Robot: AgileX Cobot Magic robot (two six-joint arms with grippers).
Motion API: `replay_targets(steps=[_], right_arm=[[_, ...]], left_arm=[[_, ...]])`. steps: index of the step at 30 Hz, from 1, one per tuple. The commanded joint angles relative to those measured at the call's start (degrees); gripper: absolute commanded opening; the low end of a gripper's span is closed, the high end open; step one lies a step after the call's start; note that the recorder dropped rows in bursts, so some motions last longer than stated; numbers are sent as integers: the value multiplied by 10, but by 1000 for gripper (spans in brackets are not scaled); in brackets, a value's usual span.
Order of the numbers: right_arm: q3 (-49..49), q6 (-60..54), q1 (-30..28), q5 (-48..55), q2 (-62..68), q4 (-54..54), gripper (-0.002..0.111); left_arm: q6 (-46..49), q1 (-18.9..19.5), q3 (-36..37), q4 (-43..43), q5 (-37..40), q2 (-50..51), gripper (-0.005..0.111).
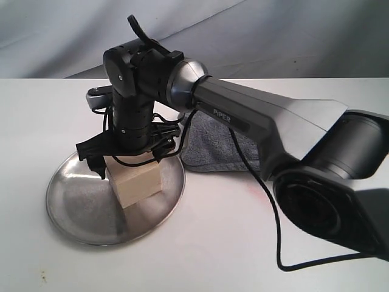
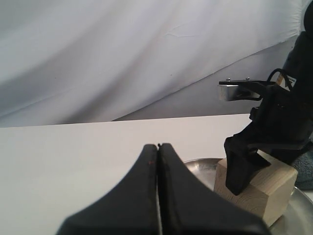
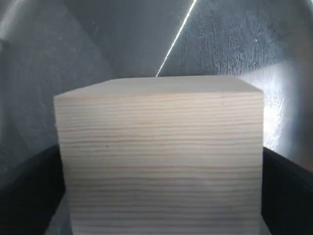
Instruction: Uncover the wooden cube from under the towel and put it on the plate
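Already far along. We are seeing left gripper (image 2: 158,152) hanging beside plate (image 1: 73,213), fingers pressed together, holding nothing. We are finding wooden cube (image 1: 138,182) uncovered, apparently resting on plate. Right gripper (image 1: 129,163) straddling cube from above, jaws wide; we are failing to tell whether pads are pressing or clear. Towel (image 1: 209,143) lying bunched behind, apart from cube. We are judging only release and retreat left.

Cube (image 3: 161,156): pale wood, fine straight grain, matt. Plate (image 1: 73,210): shiny brushed metal. Towel (image 1: 213,145): fluffy cloth.
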Motion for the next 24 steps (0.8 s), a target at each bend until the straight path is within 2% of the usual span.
replay_targets(steps=[1,7,14,17,19,21,22,23,24], right_arm=[[-5,3,1,-2,-7,-3,94],[-5,3,1,-2,-15,-5,94],[-5,1,1,-2,-93,-6,94],[0,-11,2,-2,-115,-8,89],[3,-11,5,-2,-124,-8,79],[4,-12,9,-2,-132,-10,58],[12,-13,14,-2,-134,-13,39],[19,-16,15,-2,-137,-14,29],[41,-18,19,-2,-144,-19,11]], left_arm=[[-1,-3,3,-1,-1,-2,0],[-1,-3,3,-1,-1,-2,0],[-1,-3,3,-1,-1,-2,0],[-1,-3,3,-1,-1,-2,0],[-1,-3,3,-1,-1,-2,0],[-1,-3,3,-1,-1,-2,0],[-1,-3,3,-1,-1,-2,0],[-1,-3,3,-1,-1,-2,0],[-1,-3,3,-1,-1,-2,0]])
